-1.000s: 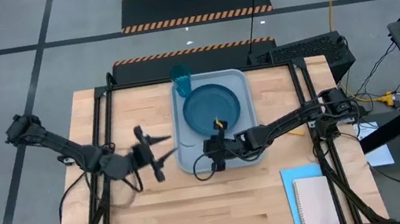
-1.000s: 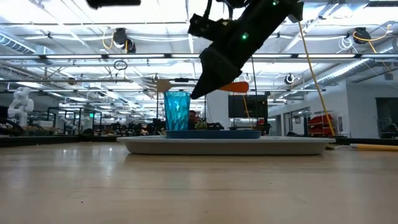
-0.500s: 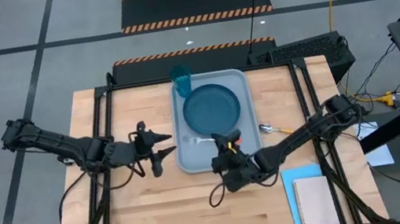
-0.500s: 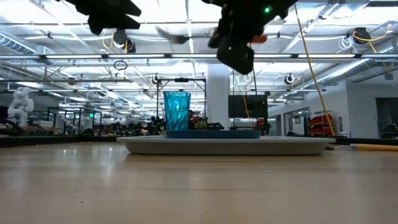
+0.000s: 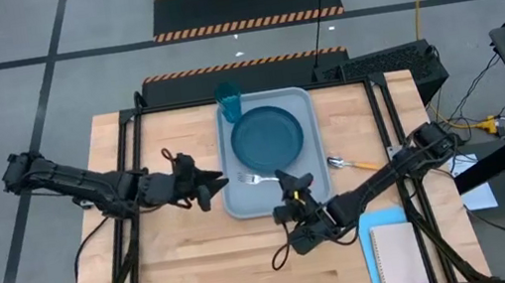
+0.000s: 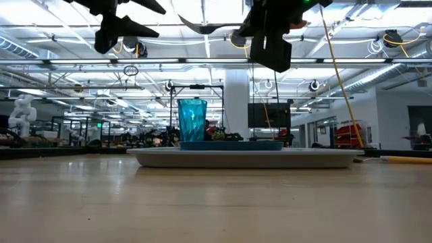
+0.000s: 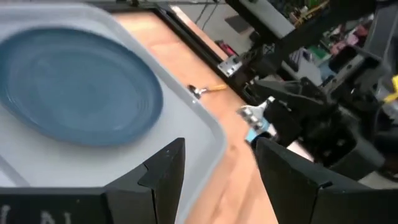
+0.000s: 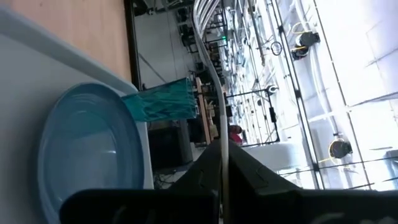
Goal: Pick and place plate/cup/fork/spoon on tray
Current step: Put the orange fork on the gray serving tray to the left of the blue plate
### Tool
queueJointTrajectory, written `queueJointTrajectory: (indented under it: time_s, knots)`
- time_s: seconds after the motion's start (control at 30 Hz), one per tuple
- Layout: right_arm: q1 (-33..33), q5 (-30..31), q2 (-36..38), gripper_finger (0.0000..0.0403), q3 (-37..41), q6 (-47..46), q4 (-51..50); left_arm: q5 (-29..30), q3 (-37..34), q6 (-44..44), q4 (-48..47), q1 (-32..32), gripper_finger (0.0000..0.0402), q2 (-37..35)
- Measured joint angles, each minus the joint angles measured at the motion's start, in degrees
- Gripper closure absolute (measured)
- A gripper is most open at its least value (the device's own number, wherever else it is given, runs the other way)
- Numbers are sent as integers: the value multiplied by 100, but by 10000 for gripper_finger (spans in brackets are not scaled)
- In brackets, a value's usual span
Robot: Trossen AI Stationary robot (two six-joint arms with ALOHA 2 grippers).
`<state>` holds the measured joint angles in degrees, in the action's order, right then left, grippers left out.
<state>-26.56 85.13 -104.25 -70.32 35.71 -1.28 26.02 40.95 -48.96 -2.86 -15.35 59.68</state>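
Note:
The grey-blue tray [image 5: 237,200] lies at the table's middle with the dark blue plate [image 5: 267,134] on it and the teal cup [image 5: 228,96] upright at its far left corner. My right gripper [image 5: 289,188] is shut on the fork [image 5: 256,177] and holds it high above the tray's near left part. The fork's tines point toward my left gripper [image 5: 215,181], which is open and empty just left of the tray, also high up [image 6: 128,20]. The spoon [image 5: 348,162] lies on the table right of the tray. My right gripper pinches the fork between its two fingers at the handle end [image 8: 222,134]; the fingers hide most of the handle. The silver neck and tines [image 6: 202,27] stick out about level toward the table's left. The fork is lifted clear, well above the tray.
A light blue paper sheet [image 5: 378,226] and a beige notebook [image 5: 398,255] lie at the near right corner. Bare wood shows along the table's near side and left of the tray.
My right gripper has risen from the tray with the fork, turning so the tines now point toward the table's left. My left gripper has turned, staying just left of the tray.

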Motion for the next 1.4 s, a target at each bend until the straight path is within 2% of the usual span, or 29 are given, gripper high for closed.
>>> queueJointTrajectory:
  time_s: [0.1,0.27,0.33,0.53,0.87,1.07,1.4]
  knots:
    - [-24,-259,0,403,-1,5,3,-232,0,-232,43,-5,201,109]
    - [-34,-609,0,403,-2,14,-2,-299,2,-104,349,83,202,494]
    - [-14,-713,0,403,-2,13,15,-579,2,-67,567,188,202,692]
    - [-14,-700,0,403,68,108,2,-1266,2,-29,1039,541,202,1062]
    - [66,-703,-2,403,394,214,33,-1338,7,-58,1119,756,202,988]
    - [69,-722,-2,403,422,210,34,-1505,9,-223,1238,781,202,1175]
    - [71,-722,-2,403,422,444,31,-2101,7,-285,1945,1056,202,1628]
